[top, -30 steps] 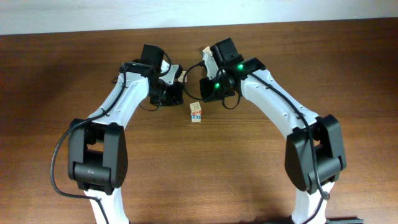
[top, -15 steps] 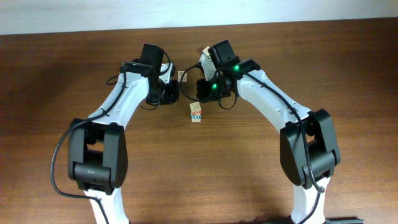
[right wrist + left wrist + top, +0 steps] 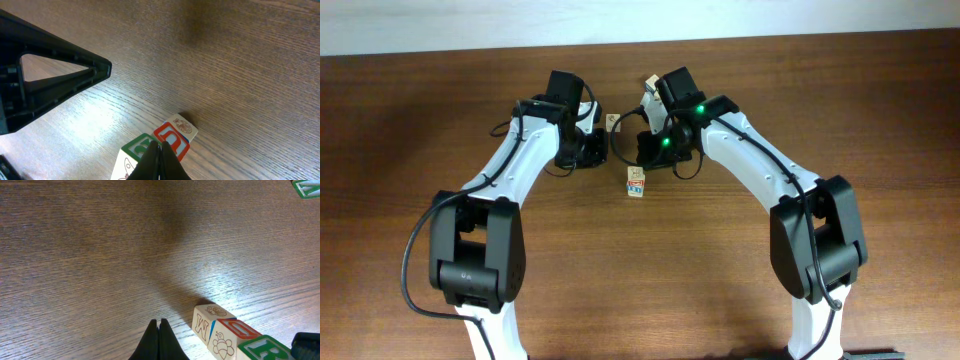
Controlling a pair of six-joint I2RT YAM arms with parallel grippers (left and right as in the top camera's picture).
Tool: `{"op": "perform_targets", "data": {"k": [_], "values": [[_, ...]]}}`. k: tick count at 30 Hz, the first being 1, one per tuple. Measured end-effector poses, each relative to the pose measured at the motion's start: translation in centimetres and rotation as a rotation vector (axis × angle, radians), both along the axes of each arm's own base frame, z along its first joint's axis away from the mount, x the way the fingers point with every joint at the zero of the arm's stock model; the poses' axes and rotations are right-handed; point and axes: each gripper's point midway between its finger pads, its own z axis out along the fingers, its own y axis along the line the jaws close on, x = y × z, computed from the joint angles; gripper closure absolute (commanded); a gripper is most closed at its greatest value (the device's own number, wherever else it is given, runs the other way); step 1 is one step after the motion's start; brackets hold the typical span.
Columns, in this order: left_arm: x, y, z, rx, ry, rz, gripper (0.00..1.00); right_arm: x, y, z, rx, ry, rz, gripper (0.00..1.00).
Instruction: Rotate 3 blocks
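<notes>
On tabletop, blocks stand in a tower; left hand & right hand clenched empty, prob. to nudge-turn them.

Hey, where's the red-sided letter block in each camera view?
Overhead: the red-sided block is at picture centre, its colours too small to read.
Left wrist: the block sits lower right, to the right of the shut left tool.
Right wrist: the block sits bottom centre, at the shut right tool.
Shared landmark: the green-sided cube above it in both wrist views.
</notes>
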Motion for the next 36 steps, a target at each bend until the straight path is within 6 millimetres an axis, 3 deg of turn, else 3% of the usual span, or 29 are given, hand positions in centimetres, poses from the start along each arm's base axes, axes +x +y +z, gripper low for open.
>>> {"op": "perform_targets", "data": {"k": [7,11,13,17,21,27,28,29,31,32,33,36], "values": [[0.0,0.0,0.0,0.0,0.0,0.0,1.0,0.0,-0.1,-0.1,-0.005,0.002,-0.005,0.94],[0.1,0.1,0.0,0.003,-0.005,0.002,1.0,0.3,-0.4,0.1,-0.004,0.003,-0.016,0.79],[0.3,0.2,0.0,0.005,-0.01,0.005,1.0,1.2,-1.2,1.1,-0.001,-0.006,-0.042,0.75],[0.5,1.5,0.5,0.011,0.004,0.031,1.0,4.0,-3.9,5.2,0.01,-0.041,-0.117,0.71],[2.2,4.3,4.2,0.022,-0.027,0.056,1.0,6.3,-8.4,10.9,0.019,-0.086,-0.217,0.65],[3.1,6.5,10.4,0.04,-0.125,0.012,1.0,5.5,-12.6,14.3,-0.009,-0.048,-0.298,0.51],[2.9,6.8,11.5,0.044,-0.145,0.001,0.97,5.1,-13.5,14.7,-0.029,-0.038,-0.317,0.49],[2.6,7.0,12.7,0.047,-0.167,-0.012,0.82,4.9,-14.2,15.0,-0.05,-0.034,-0.331,0.46],[1.7,7.6,14.8,0.06,-0.207,-0.031,0.63,4.1,-15.7,15.4,-0.114,-0.022,-0.362,0.4],[1.1,8.1,16.0,0.072,-0.225,-0.035,0.48,3.8,-16.4,15.7,-0.145,-0.022,-0.373,0.32],[0.6,8.7,17.0,0.084,-0.241,-0.028,0.01,3.4,-17.0,16.0,-0.179,-0.028,-0.385,0.29],[-1.2,11.4,19.4,0.149,-0.263,0.017,0.01,1.7,-18.8,17.5,-0.268,-0.043,-0.421,0.09]]}}
